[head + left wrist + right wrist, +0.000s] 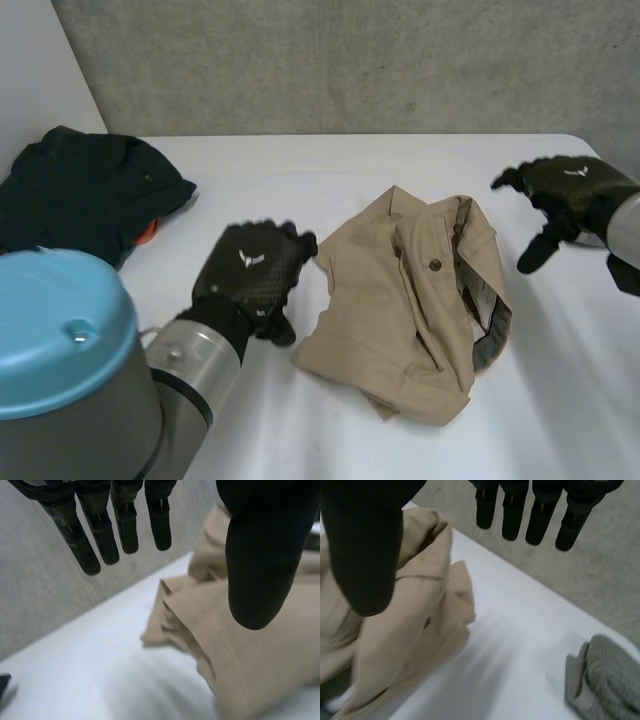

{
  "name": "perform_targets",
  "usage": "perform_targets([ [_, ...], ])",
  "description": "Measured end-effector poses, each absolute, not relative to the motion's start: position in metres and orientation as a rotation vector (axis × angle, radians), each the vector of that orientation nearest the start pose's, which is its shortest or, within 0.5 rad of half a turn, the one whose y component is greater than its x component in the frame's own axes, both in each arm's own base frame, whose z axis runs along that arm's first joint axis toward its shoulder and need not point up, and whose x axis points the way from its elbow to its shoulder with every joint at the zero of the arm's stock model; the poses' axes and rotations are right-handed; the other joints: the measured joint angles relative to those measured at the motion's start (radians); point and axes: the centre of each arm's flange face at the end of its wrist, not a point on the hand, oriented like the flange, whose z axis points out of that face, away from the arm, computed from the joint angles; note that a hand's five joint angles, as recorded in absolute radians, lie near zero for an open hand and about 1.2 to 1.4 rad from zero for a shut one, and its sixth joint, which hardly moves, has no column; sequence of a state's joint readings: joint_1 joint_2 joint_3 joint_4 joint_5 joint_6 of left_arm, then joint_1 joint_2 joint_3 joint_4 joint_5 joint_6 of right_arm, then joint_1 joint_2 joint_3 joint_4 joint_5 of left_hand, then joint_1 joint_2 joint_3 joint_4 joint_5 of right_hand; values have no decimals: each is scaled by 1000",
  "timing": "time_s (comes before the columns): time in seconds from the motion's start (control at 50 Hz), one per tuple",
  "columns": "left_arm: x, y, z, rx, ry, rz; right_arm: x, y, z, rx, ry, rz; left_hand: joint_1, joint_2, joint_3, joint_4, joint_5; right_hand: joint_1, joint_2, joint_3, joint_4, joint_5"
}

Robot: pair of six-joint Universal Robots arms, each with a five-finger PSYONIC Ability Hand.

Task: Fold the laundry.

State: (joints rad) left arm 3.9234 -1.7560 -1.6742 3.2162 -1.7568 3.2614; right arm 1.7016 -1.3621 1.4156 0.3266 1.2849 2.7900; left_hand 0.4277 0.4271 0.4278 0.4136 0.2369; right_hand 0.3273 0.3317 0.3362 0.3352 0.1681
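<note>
A tan pair of shorts (410,305) lies crumpled in the middle of the white table (300,180), a button and grey lining showing. My left hand (255,272) hovers just left of its edge, fingers (115,530) straight and thumb apart, holding nothing; the tan cloth (250,650) lies below the thumb. My right hand (565,195) hangs in the air to the right of the shorts, fingers (535,515) spread, empty; the tan cloth (405,625) lies beneath its thumb.
A dark green garment (85,190) with a bit of orange is heaped at the table's far left. A grey knitted item (610,680) lies on the table beyond my right hand. A concrete wall (350,60) stands behind the table.
</note>
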Motion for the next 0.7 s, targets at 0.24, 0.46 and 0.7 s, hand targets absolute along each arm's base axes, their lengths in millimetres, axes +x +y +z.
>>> perform_targets([
  [0.24, -329, -153, 155, 1204, 2618, -1914, 181, -237, 253, -976, 2365, -1494, -39, -50, -52, -42, -45, 131, 121, 124, 126, 122],
  [0.46, -350, -174, 130, 1213, 2612, -1928, 189, -200, 206, -925, 2360, -1357, 724, 752, 745, 765, 738, 11, 5, -6, -16, -46],
  [0.7, -339, -195, 170, 1070, 2540, -2073, 232, -194, 157, -888, 2232, -1322, 724, 769, 764, 782, 738, 41, 27, 24, 27, 22],
])
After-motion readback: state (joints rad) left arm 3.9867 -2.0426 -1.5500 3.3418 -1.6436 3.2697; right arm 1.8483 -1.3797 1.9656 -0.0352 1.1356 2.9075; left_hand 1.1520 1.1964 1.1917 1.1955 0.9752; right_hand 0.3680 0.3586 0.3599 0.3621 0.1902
